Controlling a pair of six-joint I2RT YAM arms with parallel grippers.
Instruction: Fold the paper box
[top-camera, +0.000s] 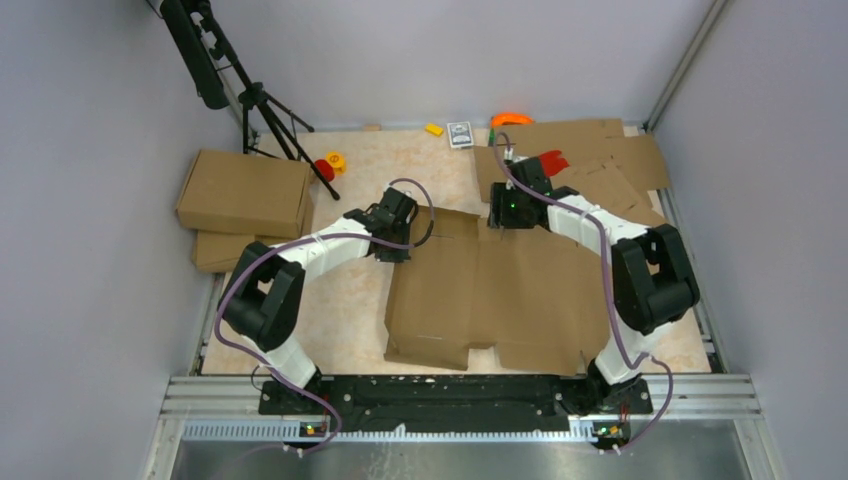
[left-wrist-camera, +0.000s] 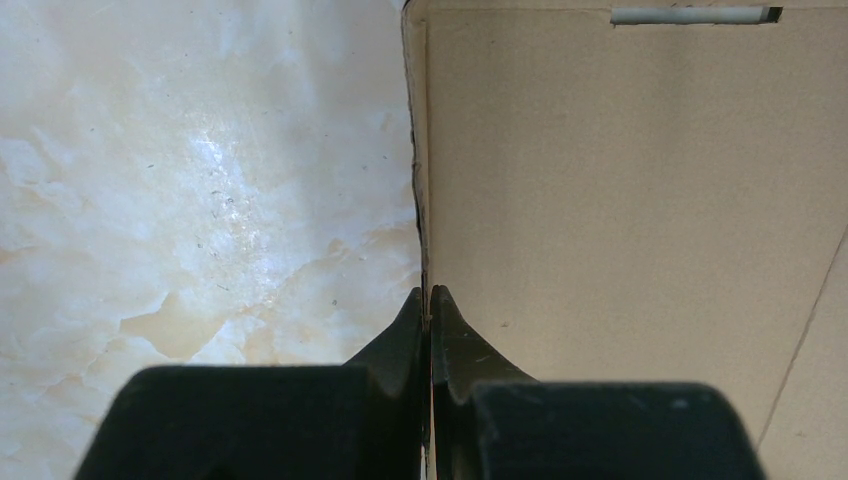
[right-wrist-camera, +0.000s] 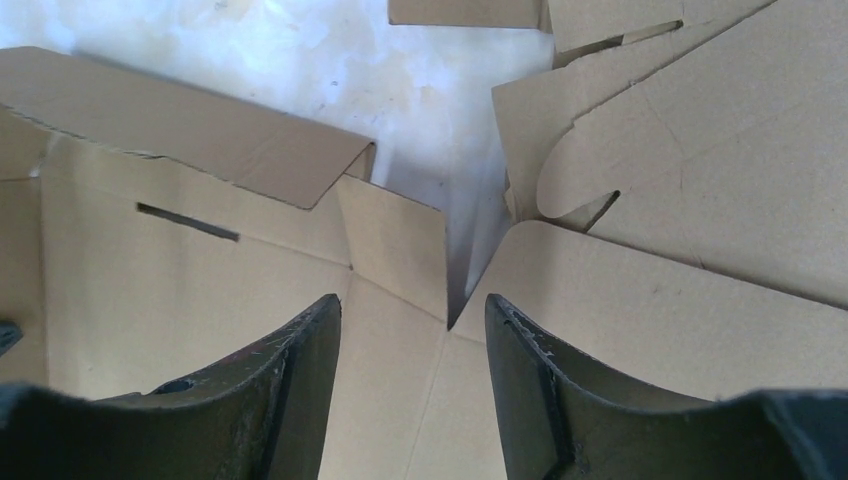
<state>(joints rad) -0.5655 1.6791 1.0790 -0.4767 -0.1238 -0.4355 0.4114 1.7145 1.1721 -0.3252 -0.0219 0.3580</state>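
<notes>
Paper box (top-camera: 500, 290), a plain brown corrugated cardboard die-cut blank w/ flaps and slots, lies mostly flat on the pale marble-patterned tabletop (top-camera: 345, 300). It spreads below and btwn both pincers and reaches back toward the arm bases.

Task looks early. Only some edge flaps are lifted: in the right wrist view one long flap leans up just beyond and left of the right pincer (right-wrist-camera: 412, 305), w/ a short corner tab standing ahead of its tips. Main panels aren't raised into walls and no lid is closed, so most folding is left, IMO.

Long axis prob. runs from one pincer across to the other and on past the right one. Slotted edge is on the pincers' side, notched edge toward the bases.

Left pincer (left-wrist-camera: 428, 295): fingers pressed together, the paper box's left edge running straight into their seam; looks like a pinch on it. Right pincer: fingers spread, nothing btwn them, hovering over a flap junction.

Loose heap of flat cut brown cardboard sheets (top-camera: 610, 165) sits beyond and right of the right pincer.
</notes>
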